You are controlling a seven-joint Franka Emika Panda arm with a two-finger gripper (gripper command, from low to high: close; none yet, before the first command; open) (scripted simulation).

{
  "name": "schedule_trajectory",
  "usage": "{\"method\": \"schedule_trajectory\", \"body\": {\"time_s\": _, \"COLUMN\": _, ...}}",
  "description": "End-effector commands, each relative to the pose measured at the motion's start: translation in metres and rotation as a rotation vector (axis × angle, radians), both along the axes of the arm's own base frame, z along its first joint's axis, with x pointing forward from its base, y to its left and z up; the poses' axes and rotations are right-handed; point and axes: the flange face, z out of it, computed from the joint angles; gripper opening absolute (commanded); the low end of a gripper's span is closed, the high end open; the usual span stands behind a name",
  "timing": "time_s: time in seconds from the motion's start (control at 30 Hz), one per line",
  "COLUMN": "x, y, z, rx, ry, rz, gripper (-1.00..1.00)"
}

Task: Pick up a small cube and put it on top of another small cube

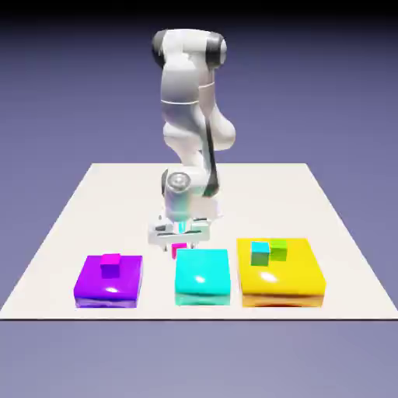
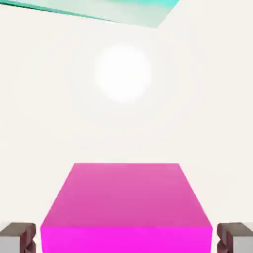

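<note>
In the exterior view, the white Franka Panda arm reached down over the pale tabletop; its two-finger tool pointed downward, just behind the glossy cyan flat block. The magenta-pink small cube showed beneath the hand, between the fingers and near that block's far edge; whether its underside touched the tabletop could not be made out.

On the exterior view's left, the purple-violet small cube rested on top of the glossy purple flat block, its upper face catching a pinker tone than its front; on the exterior view's right, the cyan small cube and the green small cube sat close together on the wide yellow flat block.

In the hand view, the magenta-pink small cube loomed large at the bottom middle, its front face brighter than its duller top; the grey fingertips stood apart on either side of it, a slim strip of pale background showing between each one and the cube, so the tool was around it but not clamped. A round white glare lay beyond the cube; a pale cyan-green shape cut across the top edge, slanting.
</note>
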Motion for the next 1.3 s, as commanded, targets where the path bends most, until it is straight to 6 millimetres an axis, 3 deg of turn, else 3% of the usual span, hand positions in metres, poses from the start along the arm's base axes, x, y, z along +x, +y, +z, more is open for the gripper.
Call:
{"method": "schedule_trajectory", "body": {"time_s": 0.0, "x": 0.002, "y": 0.0, "z": 0.008, "rx": 0.0, "ry": 0.0, "rz": 0.0, "gripper": -1.0}}
{"method": "schedule_trajectory", "body": {"time_s": 0.2, "x": 0.009, "y": 0.001, "z": 0.056, "rx": 0.0, "ry": 0.0, "rz": 0.0, "gripper": -1.0}}
{"method": "schedule_trajectory", "body": {"time_s": 0.27, "x": 0.009, "y": 0.002, "z": 0.061, "rx": 0.001, "ry": 0.0, "rz": 0.0, "gripper": -1.0}}
{"method": "schedule_trajectory", "body": {"time_s": 0.63, "x": 0.11, "y": -0.105, "z": 0.116, "rx": -0.042, "ry": -0.029, "rz": -0.832, "gripper": -1.0}}
{"method": "schedule_trajectory", "body": {"time_s": 1.0, "x": 0.169, "y": -0.22, "z": 0.182, "rx": 0.001, "ry": -0.001, "rz": -1.577, "gripper": -1.0}}
{"method": "schedule_trajectory", "body": {"time_s": 1.03, "x": 0.169, "y": -0.22, "z": 0.182, "rx": 0.001, "ry": -0.001, "rz": -1.577, "gripper": -1.0}}
{"method": "schedule_trajectory", "body": {"time_s": 1.17, "x": 0.167, "y": -0.208, "z": 0.114, "rx": 0.001, "ry": -0.001, "rz": -1.577, "gripper": -1.0}}
{"method": "schedule_trajectory", "body": {"time_s": 1.2, "x": 0.167, "y": -0.208, "z": 0.114, "rx": 0.001, "ry": -0.001, "rz": -1.577, "gripper": 1.0}}
{"method": "schedule_trajectory", "body": {"time_s": 1.23, "x": 0.167, "y": -0.208, "z": 0.114, "rx": 0.001, "ry": -0.001, "rz": -1.577, "gripper": 1.0}}
{"method": "schedule_trajectory", "body": {"time_s": 1.27, "x": 0.169, "y": -0.212, "z": 0.132, "rx": 0.002, "ry": -0.001, "rz": -1.577, "gripper": 1.0}}
